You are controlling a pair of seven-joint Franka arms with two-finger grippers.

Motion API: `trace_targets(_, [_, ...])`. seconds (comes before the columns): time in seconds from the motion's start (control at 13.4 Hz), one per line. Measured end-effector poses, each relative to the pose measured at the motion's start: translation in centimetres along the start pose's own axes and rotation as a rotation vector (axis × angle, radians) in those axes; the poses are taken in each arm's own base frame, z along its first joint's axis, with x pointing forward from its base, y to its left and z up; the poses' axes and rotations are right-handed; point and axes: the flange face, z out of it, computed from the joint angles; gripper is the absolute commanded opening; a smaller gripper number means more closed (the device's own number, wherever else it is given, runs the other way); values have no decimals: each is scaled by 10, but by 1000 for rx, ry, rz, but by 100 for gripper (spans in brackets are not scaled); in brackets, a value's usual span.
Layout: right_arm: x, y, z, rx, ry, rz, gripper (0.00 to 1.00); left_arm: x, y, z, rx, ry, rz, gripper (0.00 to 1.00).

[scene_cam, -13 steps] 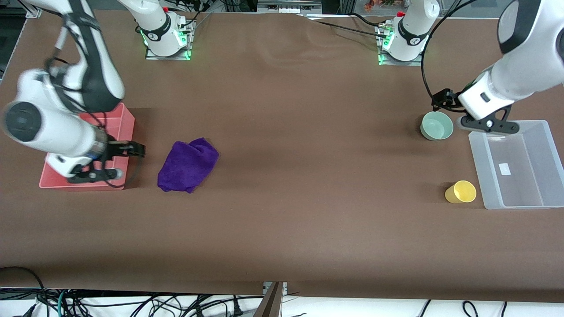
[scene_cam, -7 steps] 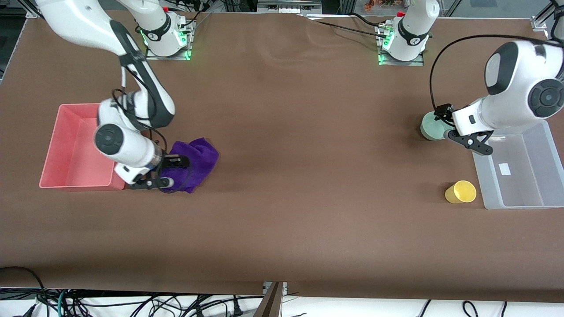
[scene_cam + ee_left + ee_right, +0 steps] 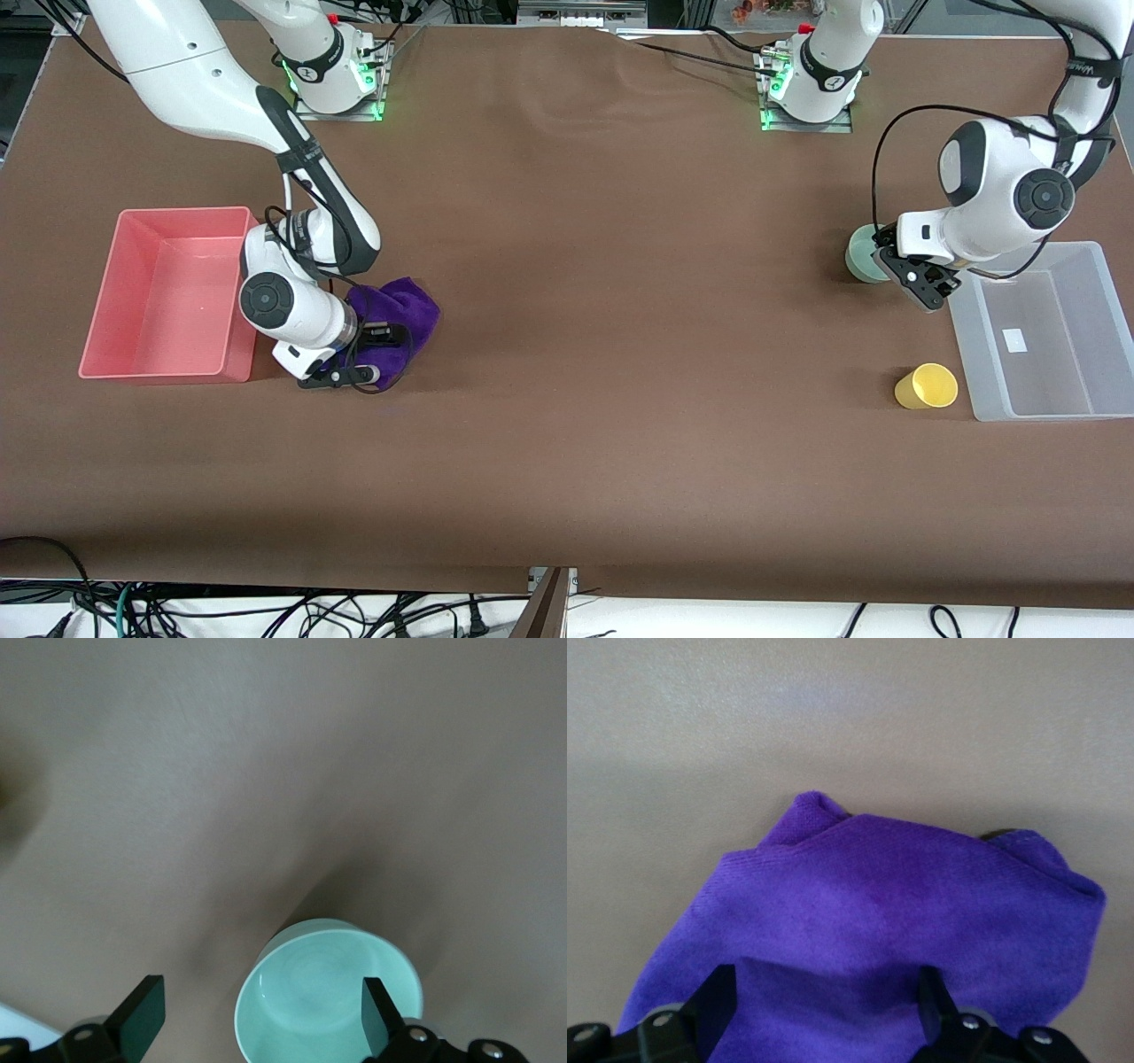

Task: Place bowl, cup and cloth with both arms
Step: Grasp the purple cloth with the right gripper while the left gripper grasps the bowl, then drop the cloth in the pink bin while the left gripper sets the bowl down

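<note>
The purple cloth [image 3: 403,312] lies crumpled on the table beside the pink bin. My right gripper [image 3: 365,356] is low over the cloth's end nearer the front camera. In the right wrist view it [image 3: 824,1003] is open, with the cloth [image 3: 904,912] between its fingers. The mint-green bowl [image 3: 858,257] stands upright beside the clear bin. My left gripper [image 3: 899,270] is down at the bowl. In the left wrist view it [image 3: 259,1020] is open, one finger over the bowl's [image 3: 323,988] inside and one outside its rim. The yellow cup [image 3: 926,387] stands upright, nearer the camera than the bowl.
A pink bin [image 3: 106,359] stands at the right arm's end of the table. A clear plastic bin [image 3: 979,390] stands at the left arm's end, next to the cup and the bowl. The table has a brown cover.
My right gripper moved from over the pink bin to the cloth and came down on it. My left gripper swung from beside the clear bin down onto the bowl. The objects have not moved.
</note>
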Motion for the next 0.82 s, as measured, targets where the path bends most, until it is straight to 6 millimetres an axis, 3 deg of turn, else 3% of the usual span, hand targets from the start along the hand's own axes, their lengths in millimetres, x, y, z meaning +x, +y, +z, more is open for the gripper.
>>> trace_targets(0.07, [0, 0, 2, 0, -2, 0, 1, -9, -6, 16, -1, 12, 24, 73])
trace_targets(0.22, [0, 1, 3, 0, -3, 1, 0, -22, -13, 49, 6, 37, 45, 1])
trace_targets(0.37, [1, 2, 2, -2, 0, -1, 0, -27, -13, 75, -10, 43, 48, 0])
trace_targets(0.45, [1, 2, 1, -3, 2, -6, 0, -27, -15, 77, -2, 49, 47, 0])
trace_targets(0.67, [5, 3, -6, -6, 13, -85, 0, -26, -18, 72, 8, 53, 46, 0])
trace_targets(0.82, [11, 14, -22, -19, -13, -115, 0, -25, -17, 68, 6, 50, 50, 0])
